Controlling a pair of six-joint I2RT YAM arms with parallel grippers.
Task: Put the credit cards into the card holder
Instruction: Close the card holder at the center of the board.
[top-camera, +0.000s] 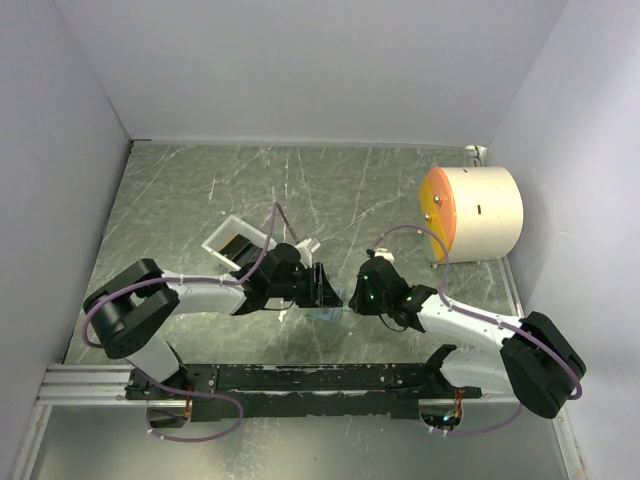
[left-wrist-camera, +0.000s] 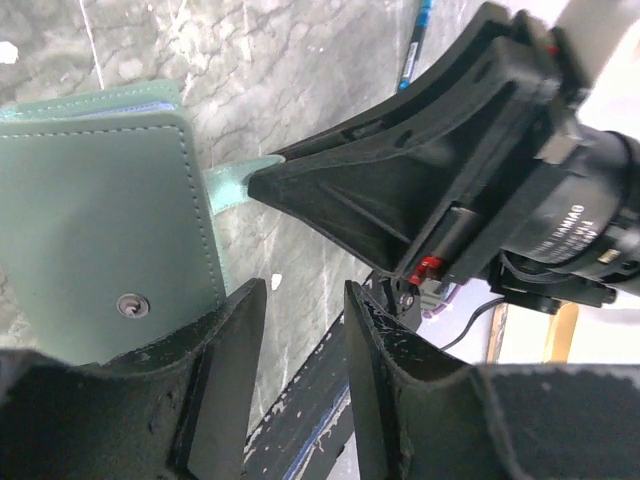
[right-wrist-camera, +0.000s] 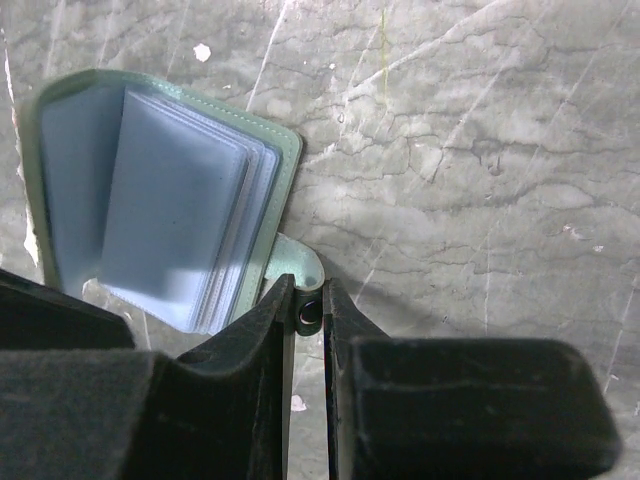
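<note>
Right gripper (right-wrist-camera: 308, 295) pinched narrow on snap tab (right-wrist-camera: 295, 262) of card holder (right-wrist-camera: 150, 200), centre-near | left gripper (left-wrist-camera: 303, 295) half-spread, empty, beside its cover | credit cards (top-camera: 240, 243) in white tray (top-camera: 218, 232), far-left | risk: if you tug, the thin tab may slip and the holder flop shut.

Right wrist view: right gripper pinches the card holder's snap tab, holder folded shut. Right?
Not quite. The card holder lies open, its light-blue pockets showing, as the right wrist view shows. The rest holds: the right gripper pinches its snap tab.
</note>
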